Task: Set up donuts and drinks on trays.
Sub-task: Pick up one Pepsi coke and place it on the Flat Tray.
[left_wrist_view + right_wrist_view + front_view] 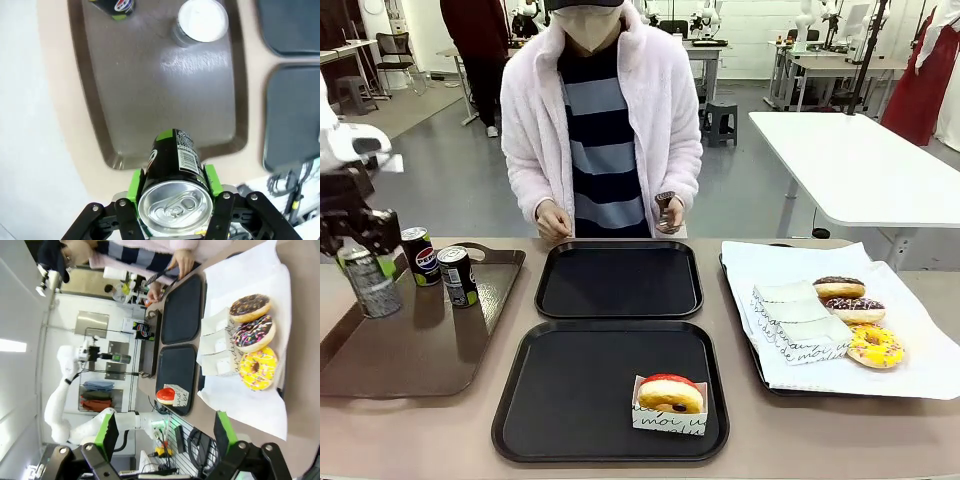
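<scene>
Being pinched near its top by the left gripper point(174, 182), the slim can point(172, 157) is being judged stiff, slick and dent-prone under hard squeezing.

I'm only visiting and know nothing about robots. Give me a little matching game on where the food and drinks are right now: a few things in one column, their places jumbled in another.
Things:
1. red-iced donut
2. yellow donut
3. leftmost can
4. Pepsi-logo can

Places:
A. standing on the brown tray
B. lying on the white paper
C. gripped in the left tool
D. sitting on the near black tray

Pairs: 1-D, 2-B, 3-C, 4-A.
</scene>
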Controlling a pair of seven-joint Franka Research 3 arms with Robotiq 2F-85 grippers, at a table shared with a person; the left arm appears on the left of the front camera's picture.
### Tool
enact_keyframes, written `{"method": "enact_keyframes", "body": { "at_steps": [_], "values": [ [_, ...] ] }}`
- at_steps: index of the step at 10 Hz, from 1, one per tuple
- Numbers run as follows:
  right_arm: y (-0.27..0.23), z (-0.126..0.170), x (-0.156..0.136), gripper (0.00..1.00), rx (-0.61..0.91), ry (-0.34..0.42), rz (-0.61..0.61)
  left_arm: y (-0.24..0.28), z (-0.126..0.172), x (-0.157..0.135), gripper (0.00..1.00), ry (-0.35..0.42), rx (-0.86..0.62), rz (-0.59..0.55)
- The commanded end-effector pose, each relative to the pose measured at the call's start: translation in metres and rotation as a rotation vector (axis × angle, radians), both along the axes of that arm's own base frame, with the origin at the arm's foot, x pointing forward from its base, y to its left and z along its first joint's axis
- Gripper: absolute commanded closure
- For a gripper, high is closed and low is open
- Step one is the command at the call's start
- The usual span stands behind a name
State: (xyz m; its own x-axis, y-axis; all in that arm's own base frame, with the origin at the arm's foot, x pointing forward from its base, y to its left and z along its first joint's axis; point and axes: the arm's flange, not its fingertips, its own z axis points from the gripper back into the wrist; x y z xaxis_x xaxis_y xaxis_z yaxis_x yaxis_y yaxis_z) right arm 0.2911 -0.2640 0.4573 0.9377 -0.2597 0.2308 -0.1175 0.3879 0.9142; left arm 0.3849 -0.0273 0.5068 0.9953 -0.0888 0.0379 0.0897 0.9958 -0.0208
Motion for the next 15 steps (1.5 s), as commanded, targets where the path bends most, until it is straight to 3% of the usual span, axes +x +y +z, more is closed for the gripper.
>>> {"method": "enact_keyframes", "body": {
  "at_steps": [1,8,9,15],
  "values": [
    [-0.001,-0.001,0.0,0.0,0.001,-0.007,-0.006,-0.001,0.027,-0.017,1.0,-0.044,0.024,-0.071],
    [-0.001,-0.001,0.0,0.0,0.001,-0.007,-0.006,-0.006,0.036,-0.025,1.0,-0.034,0.01,-0.046],
    [-0.001,-0.001,0.0,0.0,0.001,-0.007,-0.006,-0.004,0.034,-0.026,0.42,-0.027,0.008,-0.043],
    [-0.001,-0.001,0.0,0.0,0.001,-0.007,-0.006,-0.146,0.003,-0.071,0.42,-0.091,-0.024,-0.234]
  ]
}}
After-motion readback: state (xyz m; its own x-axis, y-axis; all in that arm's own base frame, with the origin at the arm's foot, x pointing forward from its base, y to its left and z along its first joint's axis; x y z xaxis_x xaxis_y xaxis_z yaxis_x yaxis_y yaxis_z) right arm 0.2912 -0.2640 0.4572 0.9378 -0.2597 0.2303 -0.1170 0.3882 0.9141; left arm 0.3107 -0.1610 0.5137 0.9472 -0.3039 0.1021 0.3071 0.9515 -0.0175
